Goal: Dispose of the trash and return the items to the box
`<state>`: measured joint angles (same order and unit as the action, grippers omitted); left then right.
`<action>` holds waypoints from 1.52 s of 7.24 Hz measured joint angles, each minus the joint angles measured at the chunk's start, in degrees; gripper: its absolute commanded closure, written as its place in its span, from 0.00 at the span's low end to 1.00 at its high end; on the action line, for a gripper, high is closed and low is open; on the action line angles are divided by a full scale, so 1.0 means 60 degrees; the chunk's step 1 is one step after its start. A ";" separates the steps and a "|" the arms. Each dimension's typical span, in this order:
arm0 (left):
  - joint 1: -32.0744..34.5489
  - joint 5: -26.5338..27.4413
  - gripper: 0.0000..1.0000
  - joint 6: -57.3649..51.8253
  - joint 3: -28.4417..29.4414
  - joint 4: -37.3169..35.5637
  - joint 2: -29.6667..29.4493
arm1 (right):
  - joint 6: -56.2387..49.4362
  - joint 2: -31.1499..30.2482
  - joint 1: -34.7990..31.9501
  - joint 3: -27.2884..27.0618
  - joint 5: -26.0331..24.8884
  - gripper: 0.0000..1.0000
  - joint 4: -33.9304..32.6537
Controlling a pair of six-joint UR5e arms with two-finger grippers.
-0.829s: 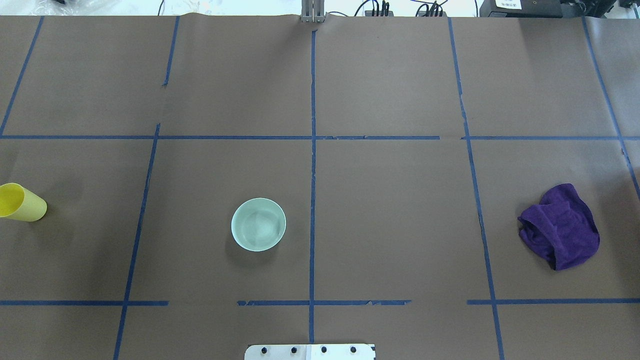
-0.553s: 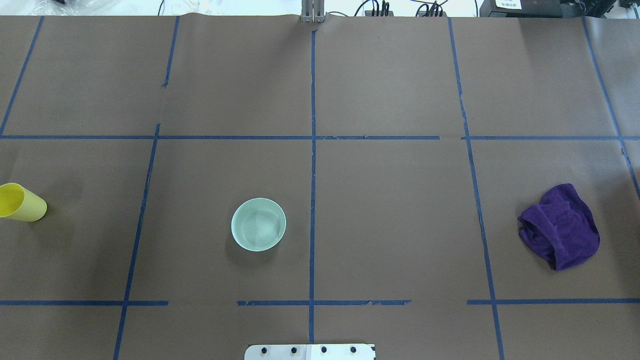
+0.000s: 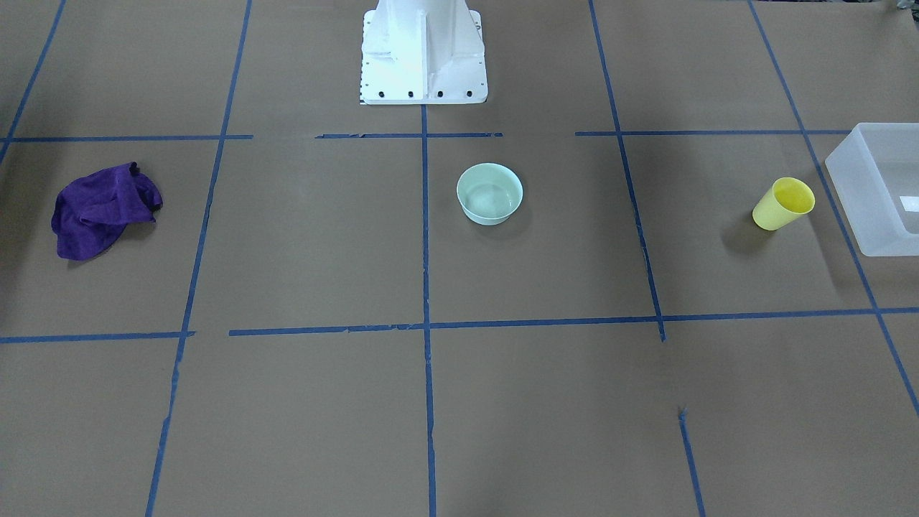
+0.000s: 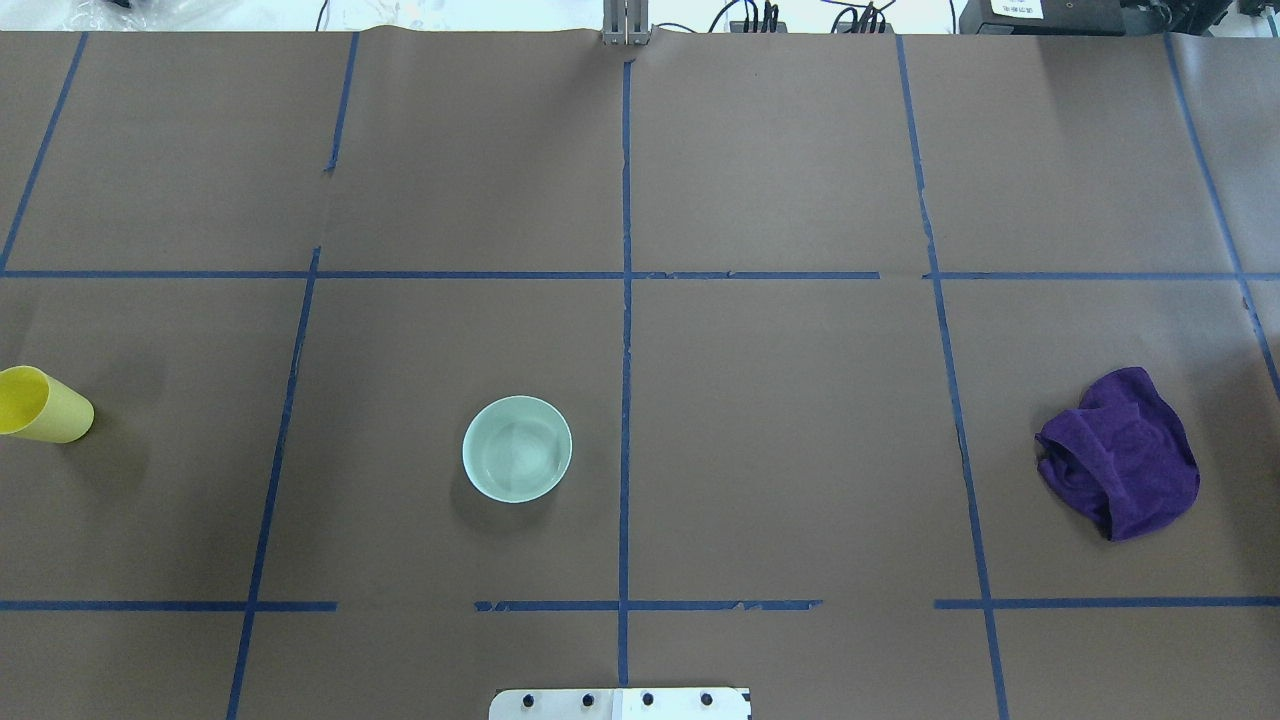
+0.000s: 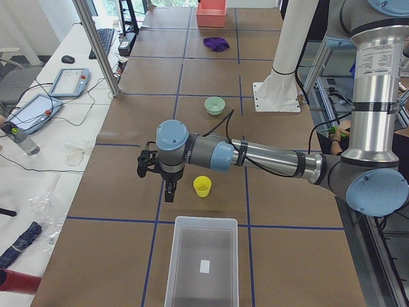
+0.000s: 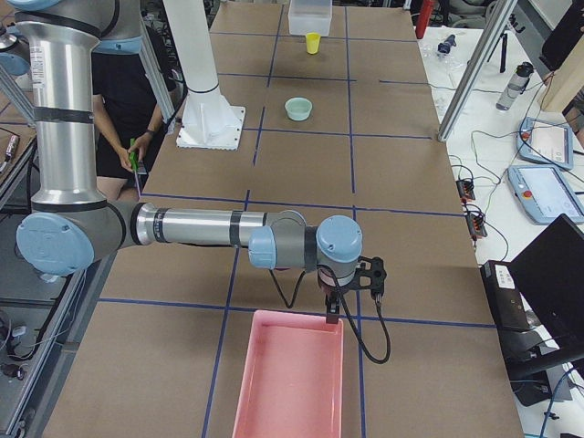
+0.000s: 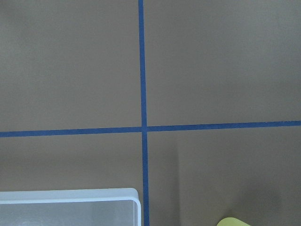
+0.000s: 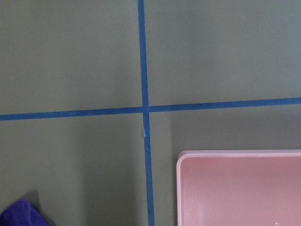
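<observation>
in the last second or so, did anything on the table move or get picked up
Nothing visibly changed in the overhead view. The small bright yellow tapered plastic cup, the pale green round bowl and the crumpled purple cloth all sit on the brown table where they were, and none has been picked up.

The brown paper (image 4: 780,400) is matt, the yellow cup (image 3: 782,203) and frosted box (image 3: 856,207) smooth plastic, the purple rag (image 3: 100,210) cloth.
</observation>
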<state>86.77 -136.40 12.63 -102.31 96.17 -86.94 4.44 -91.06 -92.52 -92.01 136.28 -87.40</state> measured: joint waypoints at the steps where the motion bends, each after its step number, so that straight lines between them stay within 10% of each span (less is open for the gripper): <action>1: -0.0475 0.0011 0.05 0.0905 -0.0102 0.1161 0.0549 | 0.0005 -0.0013 0.0004 -0.0061 0.0028 0.00 0.0036; 5: -0.2785 0.0895 0.05 0.4669 0.0743 0.6064 0.1920 | 0.0007 0.0012 0.0021 -0.0568 0.0097 0.00 0.0068; 11: -0.4358 0.1786 0.18 0.5693 0.1129 0.6712 0.1952 | 0.0006 -0.0046 0.0036 -0.0810 0.0131 0.00 0.0066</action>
<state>60.62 -125.68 46.78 -95.53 136.45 -75.23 4.48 -91.33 -92.30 -96.87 137.06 -87.00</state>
